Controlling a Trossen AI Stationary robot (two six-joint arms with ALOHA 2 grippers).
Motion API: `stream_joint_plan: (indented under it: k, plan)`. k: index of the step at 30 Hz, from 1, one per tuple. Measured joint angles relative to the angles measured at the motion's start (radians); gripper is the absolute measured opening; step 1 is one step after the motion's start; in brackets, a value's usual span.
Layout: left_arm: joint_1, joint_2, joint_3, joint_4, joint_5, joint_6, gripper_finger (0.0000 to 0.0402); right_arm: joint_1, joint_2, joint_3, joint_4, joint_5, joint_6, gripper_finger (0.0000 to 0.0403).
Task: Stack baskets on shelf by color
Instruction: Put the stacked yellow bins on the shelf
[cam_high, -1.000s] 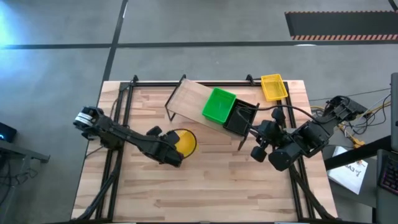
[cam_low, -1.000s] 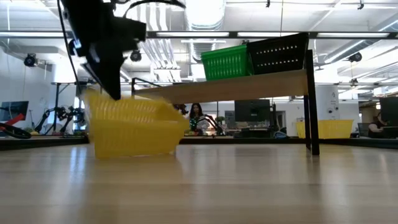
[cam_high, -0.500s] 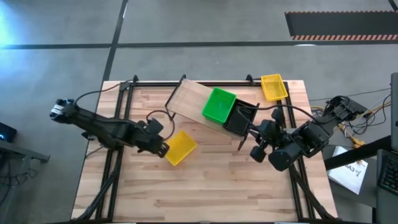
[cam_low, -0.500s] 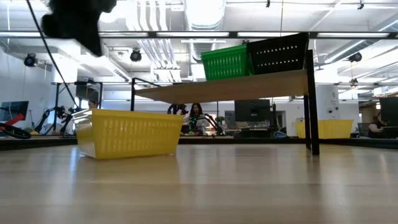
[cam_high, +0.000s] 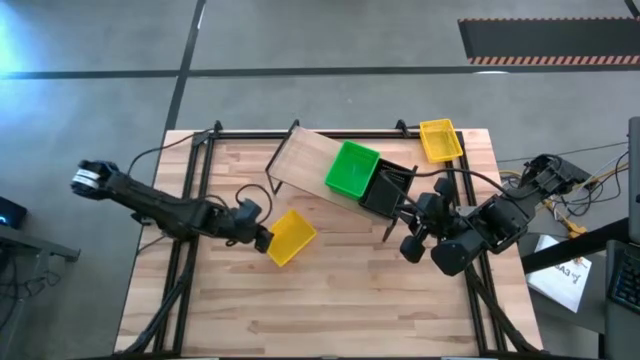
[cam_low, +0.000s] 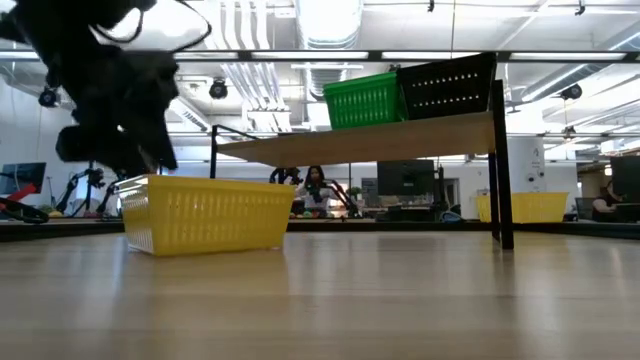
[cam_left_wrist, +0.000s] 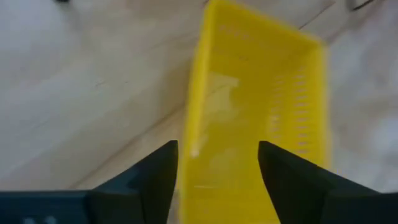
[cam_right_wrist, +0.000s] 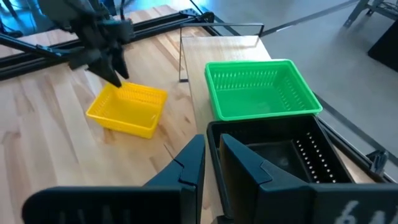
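Working at the left of the table (cam_high: 330, 310), the left gripper (cam_high: 262, 241) sits at the left side of a yellow basket (cam_high: 291, 237) that rests upright on the tabletop, in front of the shelf (cam_high: 305, 157). In the left wrist view its fingers (cam_left_wrist: 155, 180) are spread apart with the basket's long side wall between them (whether they touch the plastic yet, I cannot tell), so the claw is open and holds nothing. The step in hand looks like picking up this basket for placing.

Further right, the shelf stands at an angle near the far edge of the table. Its left portion is bare wood; a green basket (cam_high: 352, 168) sits on the middle of the plank and a black basket (cam_high: 386, 189) just beside it at the right end.

At the right, the right gripper (cam_high: 413, 243) waits high beside the shelf's right end, near the black basket; its fingers (cam_right_wrist: 249, 165) stand only slightly apart and grip nothing. A second yellow basket (cam_high: 440, 140) lies on the table at the far right corner, well apart from the first.

The next move, as I judge it, calls for closing on the yellow basket's long side wall, lifting it level, and carrying it to the bare left part of the shelf, clear of the plank's edge and the green basket.
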Motion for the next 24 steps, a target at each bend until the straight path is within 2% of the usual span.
stream_joint_plan:
  k: [7,10,14,19,20,24]
  plan:
    - [0.0,0.149,0.003,0.008,-0.001,0.025,0.0214,0.0,0.0,0.0,0.02,0.0,0.007,0.0043]
    - [0.0,0.213,0.032,0.007,0.002,0.045,0.0202,0.0,0.0,0.0,0.025,0.0,0.007,0.0043]
    - [0.0,0.263,0.076,0.009,0.027,0.05,0.0145,0.0,0.0,0.0,0.025,0.002,0.016,0.0043]
    - [0.0,0.269,0.104,0.005,0.05,0.052,0.0029,0.0,0.0,0.0,0.025,0.02,0.017,0.0043]
    - [0.0,0.263,0.104,0.003,0.054,0.051,0.0015,0.0,0.0,0.0,0.025,0.023,0.016,0.0043]
    - [0.0,0.221,0.128,-0.054,0.068,0.046,0.0004,0.0,0.0,0.0,0.024,0.023,0.0,0.0043]
